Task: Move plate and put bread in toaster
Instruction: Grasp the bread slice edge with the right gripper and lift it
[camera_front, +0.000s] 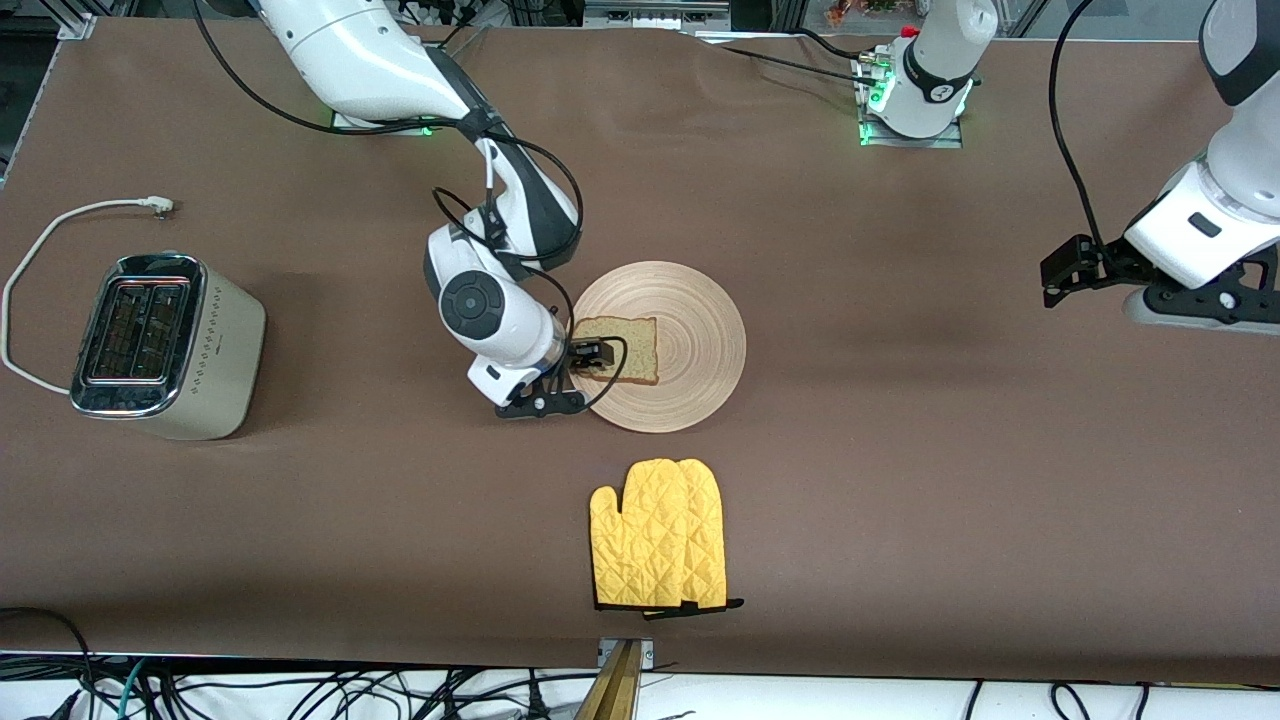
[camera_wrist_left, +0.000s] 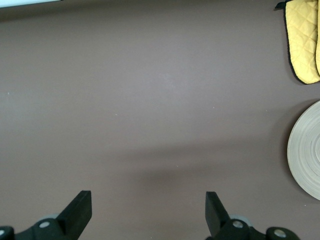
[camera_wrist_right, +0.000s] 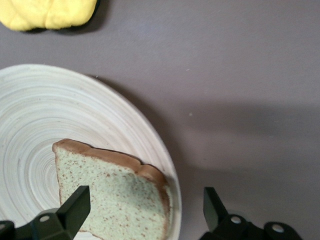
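One slice of bread lies flat on the plate, well apart from the toaster at the right arm's end of the tabletop. Over the bread's edge, the right gripper spreads its fingers wide, holding nothing. They could skid the thin slice off the plate. Over bare tabletop beside the plate, the left gripper waits, equally open and empty.

Part of the bread is hidden by the right gripper; the plate is cut off in the left wrist view.
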